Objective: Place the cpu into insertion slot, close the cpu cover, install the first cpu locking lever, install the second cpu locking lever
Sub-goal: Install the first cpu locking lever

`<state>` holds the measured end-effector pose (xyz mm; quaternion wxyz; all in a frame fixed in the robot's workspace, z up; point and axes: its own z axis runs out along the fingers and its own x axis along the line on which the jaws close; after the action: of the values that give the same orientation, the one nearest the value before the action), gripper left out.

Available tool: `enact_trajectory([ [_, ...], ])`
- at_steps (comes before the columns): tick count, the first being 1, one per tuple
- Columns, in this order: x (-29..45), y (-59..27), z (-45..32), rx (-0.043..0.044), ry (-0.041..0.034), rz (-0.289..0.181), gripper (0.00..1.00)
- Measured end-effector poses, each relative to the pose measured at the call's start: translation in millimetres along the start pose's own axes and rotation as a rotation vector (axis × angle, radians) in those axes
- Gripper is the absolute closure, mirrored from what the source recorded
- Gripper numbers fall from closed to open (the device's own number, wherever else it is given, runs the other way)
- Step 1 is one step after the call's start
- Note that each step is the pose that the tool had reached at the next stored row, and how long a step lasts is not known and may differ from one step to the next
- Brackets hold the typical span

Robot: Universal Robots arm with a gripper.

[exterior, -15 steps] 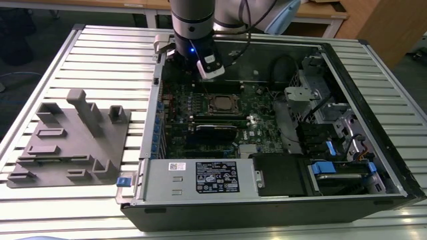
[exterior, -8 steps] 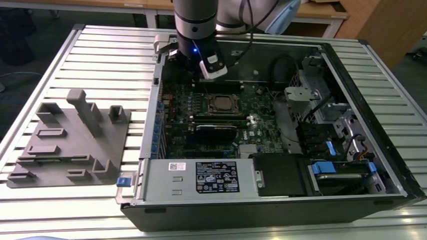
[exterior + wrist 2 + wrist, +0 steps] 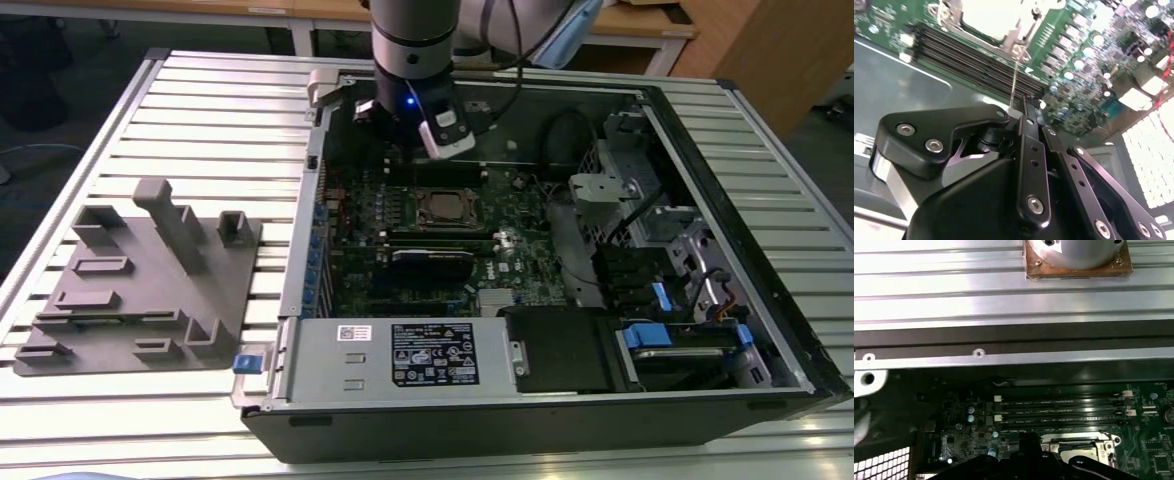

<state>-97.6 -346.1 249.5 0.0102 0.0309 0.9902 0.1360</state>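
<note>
In the second wrist view my gripper (image 3: 1027, 101) looks shut, its black fingers meeting at a point. A thin wire cpu locking lever (image 3: 1014, 80) rises from the socket corner to just beside the tips; I cannot tell if they touch. The cpu (image 3: 986, 17) shows as a bright silver square lying in the insertion slot (image 3: 447, 208), with the cpu cover (image 3: 1006, 46) down around it as a metal frame. In the exterior view the gripper (image 3: 400, 160) hangs over the board just behind the socket. The first wrist view shows the socket's edge (image 3: 1084, 447) on the near side of the memory slots.
The open computer case (image 3: 307, 200) lies on a slatted metal table (image 3: 200, 110). A grey fixture block (image 3: 147, 280) sits to the exterior view's left. Long black memory slots (image 3: 1059, 410) run beside the socket. Drive cages and cables (image 3: 654, 250) fill the case's right side.
</note>
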Motion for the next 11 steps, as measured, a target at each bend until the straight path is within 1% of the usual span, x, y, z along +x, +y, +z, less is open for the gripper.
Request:
enact_trajectory([
  [7,-20.1,1.1,0.9,0.0125,-0.0007,0.000,0.89],
  [8,-21.8,1.2,1.0,0.0134,-0.0006,0.000,0.89],
  [11,-21.9,1.2,1.0,0.0135,-0.0007,0.000,0.89],
])
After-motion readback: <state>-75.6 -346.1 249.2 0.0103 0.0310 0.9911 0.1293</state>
